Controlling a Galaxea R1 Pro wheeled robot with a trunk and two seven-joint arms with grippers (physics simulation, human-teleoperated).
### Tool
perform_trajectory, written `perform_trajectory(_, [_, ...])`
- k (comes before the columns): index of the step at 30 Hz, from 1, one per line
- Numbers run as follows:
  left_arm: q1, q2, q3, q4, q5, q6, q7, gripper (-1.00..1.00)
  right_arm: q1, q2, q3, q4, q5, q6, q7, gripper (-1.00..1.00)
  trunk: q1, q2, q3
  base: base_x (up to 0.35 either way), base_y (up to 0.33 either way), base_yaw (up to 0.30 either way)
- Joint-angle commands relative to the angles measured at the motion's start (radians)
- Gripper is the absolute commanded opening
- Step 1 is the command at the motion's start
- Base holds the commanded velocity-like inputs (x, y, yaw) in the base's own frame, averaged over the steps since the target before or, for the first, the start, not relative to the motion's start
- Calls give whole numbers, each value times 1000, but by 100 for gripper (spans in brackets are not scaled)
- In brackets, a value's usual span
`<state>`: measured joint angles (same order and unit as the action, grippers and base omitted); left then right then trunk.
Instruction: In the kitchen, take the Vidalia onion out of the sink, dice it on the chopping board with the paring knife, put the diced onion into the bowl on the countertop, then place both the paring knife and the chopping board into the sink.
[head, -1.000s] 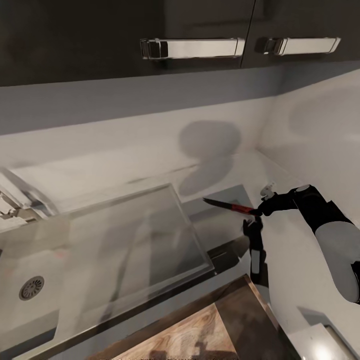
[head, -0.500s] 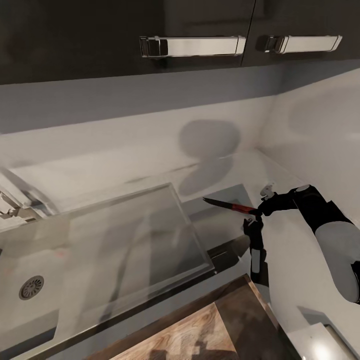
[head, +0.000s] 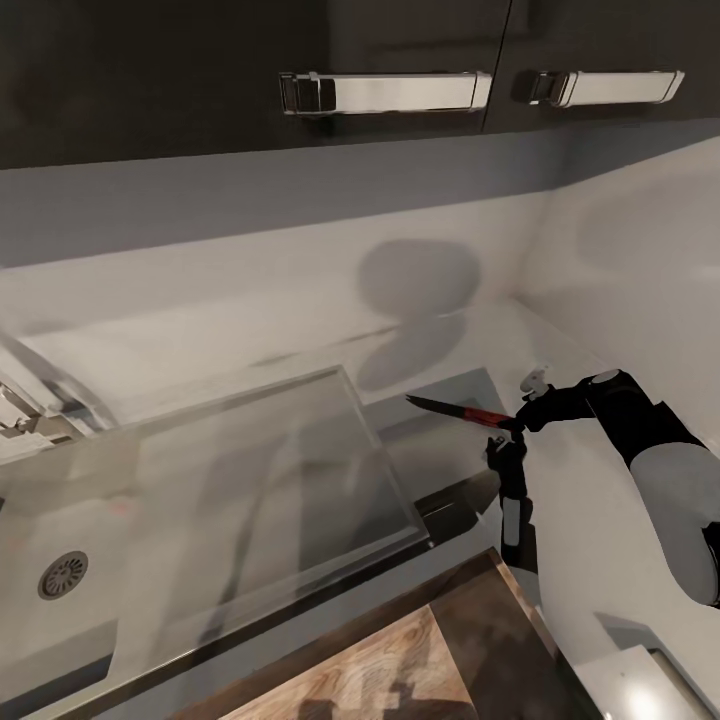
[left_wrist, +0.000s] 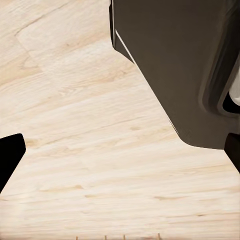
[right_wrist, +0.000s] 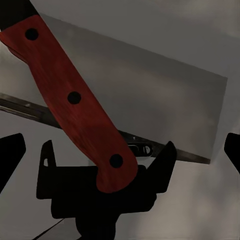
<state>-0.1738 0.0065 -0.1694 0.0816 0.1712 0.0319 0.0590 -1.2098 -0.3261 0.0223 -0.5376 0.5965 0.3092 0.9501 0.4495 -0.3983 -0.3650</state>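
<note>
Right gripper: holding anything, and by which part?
No. The right gripper is empty, its jaws open near the butt end of the paring knife's red handle. The dark blade points out over the countertop toward the sink.

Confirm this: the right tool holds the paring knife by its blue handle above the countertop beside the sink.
Not quite. The paring knife has a red handle, not blue, as the right wrist view shows. Nor does the right tool hold it: its jaws are open above the countertop beside the sink.
</note>
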Motion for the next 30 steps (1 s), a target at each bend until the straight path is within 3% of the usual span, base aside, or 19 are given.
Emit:
perform_trajectory(1, [-1,0,-8,1,10,2,1,100,0,-1,2,-2,2,7,4,100,0,-2,-2,0,0,0])
perform_trajectory(30, [-1,0,-8,1,10,2,1,100,0,0,2,1,2,7,3,100,0,-2,-39,0,0,0])
